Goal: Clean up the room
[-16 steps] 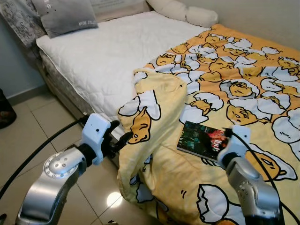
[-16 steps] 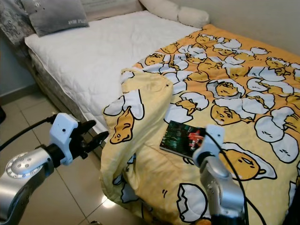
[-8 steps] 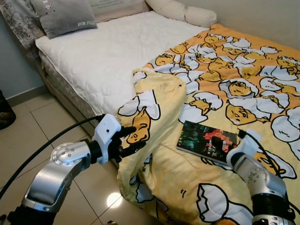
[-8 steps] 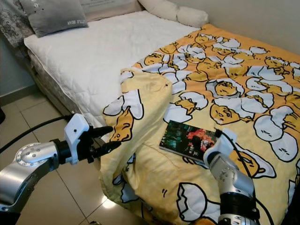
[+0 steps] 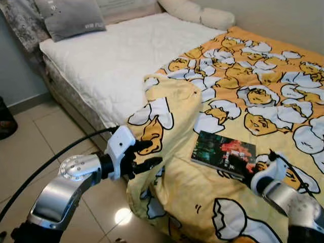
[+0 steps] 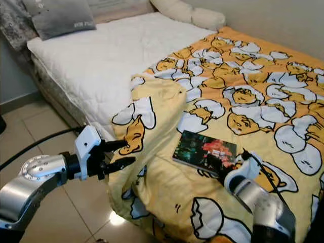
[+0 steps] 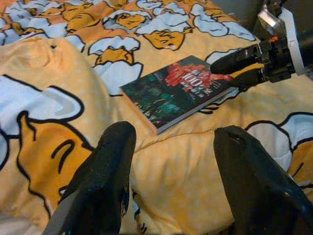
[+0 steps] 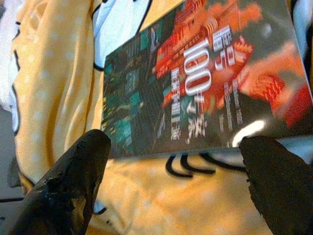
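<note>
A dark paperback book (image 5: 223,152) with red and teal cover art lies flat on the yellow egg-print blanket (image 5: 263,91) on the bed. My right gripper (image 5: 234,161) is open at the book's near right edge, its fingers (image 8: 73,181) spread along that edge in the right wrist view. The left gripper (image 5: 155,153) is open at the blanket's fold (image 5: 152,126), which hangs over the bed's side. In the left wrist view the book (image 7: 181,90) lies beyond my left fingers (image 7: 105,181), with the right gripper (image 7: 224,73) at its right end.
The white mattress (image 5: 116,55) lies bare at the left of the bed, with a grey pillow (image 5: 71,17) and cream pillows (image 5: 197,12) at its head. Beige floor tiles (image 5: 45,147) run along the bedside. A black cable (image 5: 45,167) trails from my left arm.
My left gripper has moved right, up against the hanging blanket fold. My right arm has dropped lower in view, its fingers now at the book's near edge.
</note>
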